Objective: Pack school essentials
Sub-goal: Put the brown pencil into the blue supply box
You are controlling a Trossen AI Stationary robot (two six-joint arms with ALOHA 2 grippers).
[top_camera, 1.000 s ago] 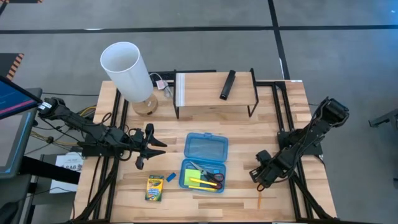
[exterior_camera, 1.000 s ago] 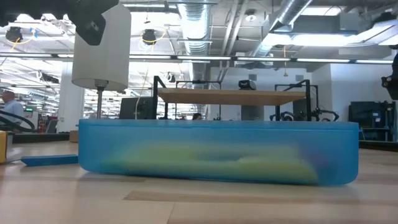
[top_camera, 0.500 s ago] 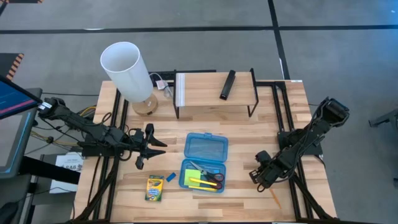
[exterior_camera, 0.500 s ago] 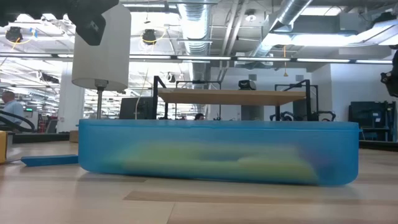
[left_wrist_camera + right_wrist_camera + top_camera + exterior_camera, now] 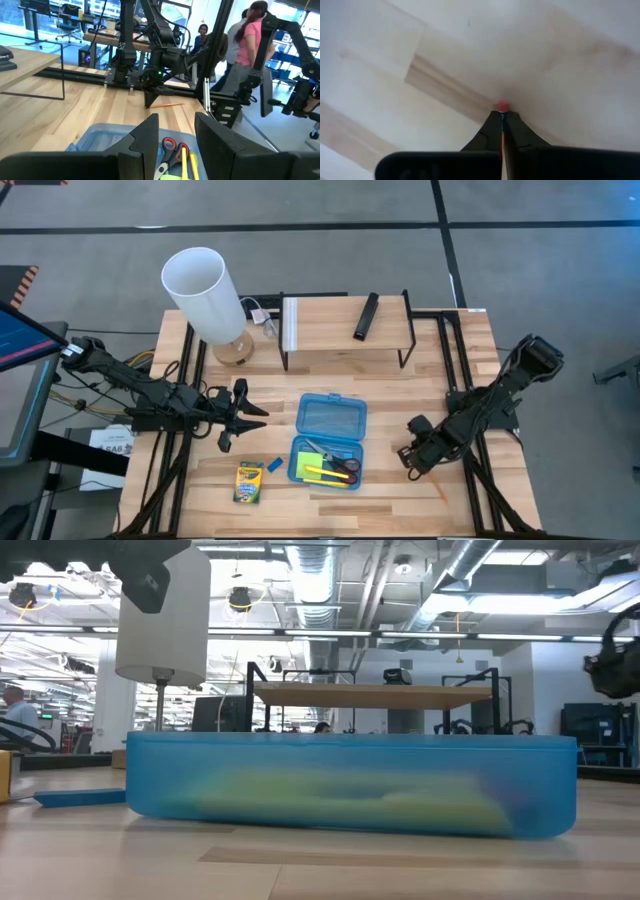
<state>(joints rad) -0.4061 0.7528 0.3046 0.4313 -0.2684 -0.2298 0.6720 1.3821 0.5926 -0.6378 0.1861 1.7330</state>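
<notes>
An open blue pencil case (image 5: 326, 462) lies at the table's middle, its lid (image 5: 332, 418) folded back. In it lie red-handled scissors (image 5: 340, 464), a green sticky-note pad (image 5: 300, 465) and yellow sticks (image 5: 322, 474). A crayon box (image 5: 248, 481) and a small blue eraser (image 5: 274, 466) lie left of it. My right gripper (image 5: 408, 463) is low over the table right of the case, shut on the orange pencil (image 5: 167, 105). My left gripper (image 5: 250, 417) is open and empty left of the case. No pale pen shows. My right gripper pinches the orange pencil between its two fingers, near its red eraser end (image 5: 502, 106), which sticks out just past the fingertips. The fingers point down at the table. The shaft (image 5: 437, 488) trails low along the table toward the near right.
A white-shaded lamp (image 5: 205, 295) stands at the far left. A wooden shelf on a black frame (image 5: 345, 330) at the far middle carries a black bar (image 5: 367, 316). People (image 5: 250, 45) stand in the room beyond the table's right side.
My right gripper has moved a little toward the table's left and has shut on the pencil. The pencil has swung about: its free end pointed at the near edge and now slants toward the near right.
</notes>
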